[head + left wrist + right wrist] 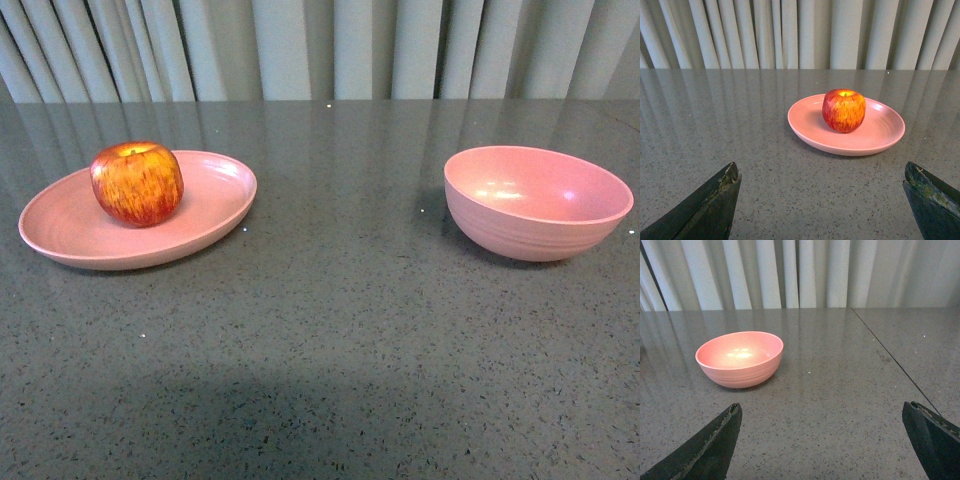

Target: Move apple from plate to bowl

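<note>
The grey speckled table (340, 330) carries everything, with a pale pleated curtain (300, 50) hanging beyond the far side of the plate. The plate (60, 235) is my fixed mark: wide and shallow, it lies flat, and its low rim should let a grip reach what rests on it from above or from the side. Well apart from the plate, across bare table on my right, stands the bowl (540, 225) – upright, mouth up, nothing inside that I can see, so it is ready to receive. The apple (137, 183) sits on the plate, a little off its middle, stem dimple up, touching only the dish; none of the task is done yet, as I judge it. My left gripper (821, 170) hangs on the near side of the plate, clear of its rim, its jaws spread wide and empty. The apple shows framed between them, which suggests this is the arm placed for the pick. My right gripper (821, 410) is away from the plate, looking at the bowl instead, jaws likewise parted and holding nothing – I take it to be waiting out of the way, though a handover near the bowl is possible.
</note>
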Robot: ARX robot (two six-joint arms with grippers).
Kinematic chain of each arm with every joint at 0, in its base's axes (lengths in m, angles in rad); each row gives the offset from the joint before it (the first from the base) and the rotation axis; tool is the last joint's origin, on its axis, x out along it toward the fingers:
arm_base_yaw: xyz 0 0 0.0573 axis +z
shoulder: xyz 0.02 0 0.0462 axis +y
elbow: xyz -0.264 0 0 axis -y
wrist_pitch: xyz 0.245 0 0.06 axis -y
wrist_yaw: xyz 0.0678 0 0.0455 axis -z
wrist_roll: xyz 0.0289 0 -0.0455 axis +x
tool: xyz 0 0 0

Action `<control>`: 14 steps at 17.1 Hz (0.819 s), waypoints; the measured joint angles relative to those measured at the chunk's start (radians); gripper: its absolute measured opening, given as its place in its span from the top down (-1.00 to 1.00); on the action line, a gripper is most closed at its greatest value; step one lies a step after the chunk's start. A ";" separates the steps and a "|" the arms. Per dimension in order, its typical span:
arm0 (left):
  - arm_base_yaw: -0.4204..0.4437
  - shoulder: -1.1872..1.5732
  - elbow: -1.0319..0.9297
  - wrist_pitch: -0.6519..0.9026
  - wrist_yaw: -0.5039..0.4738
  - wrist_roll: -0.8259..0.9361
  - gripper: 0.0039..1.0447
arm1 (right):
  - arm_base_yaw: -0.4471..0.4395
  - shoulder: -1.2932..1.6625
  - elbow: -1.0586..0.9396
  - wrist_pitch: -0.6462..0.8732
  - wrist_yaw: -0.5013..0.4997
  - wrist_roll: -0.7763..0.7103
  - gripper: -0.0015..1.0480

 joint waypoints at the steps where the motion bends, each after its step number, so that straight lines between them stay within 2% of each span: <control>1: 0.000 0.000 0.000 0.000 0.000 0.000 -0.88 | 0.000 0.000 0.000 0.000 0.000 0.000 -0.87; 3: 0.000 0.000 0.000 0.000 0.001 0.000 -0.88 | -0.035 0.101 0.063 -0.180 -0.102 0.051 -0.87; 4: 0.000 0.000 0.000 0.000 0.000 0.000 -0.88 | -0.043 0.162 0.086 -0.193 -0.114 0.070 -0.87; 8: 0.000 0.000 0.000 0.000 0.000 0.000 -0.88 | -0.044 0.300 0.212 -0.048 -0.133 0.087 -0.87; 10: 0.000 0.000 0.000 0.000 0.000 0.000 -0.88 | 0.000 0.445 0.285 0.053 -0.116 0.081 -0.87; 12: 0.000 0.000 0.000 0.000 0.000 0.000 -0.88 | 0.051 0.666 0.461 0.170 -0.071 0.055 -0.87; 14: 0.000 0.000 0.000 0.000 0.000 0.000 -0.88 | 0.091 0.851 0.602 0.191 -0.031 0.019 -0.87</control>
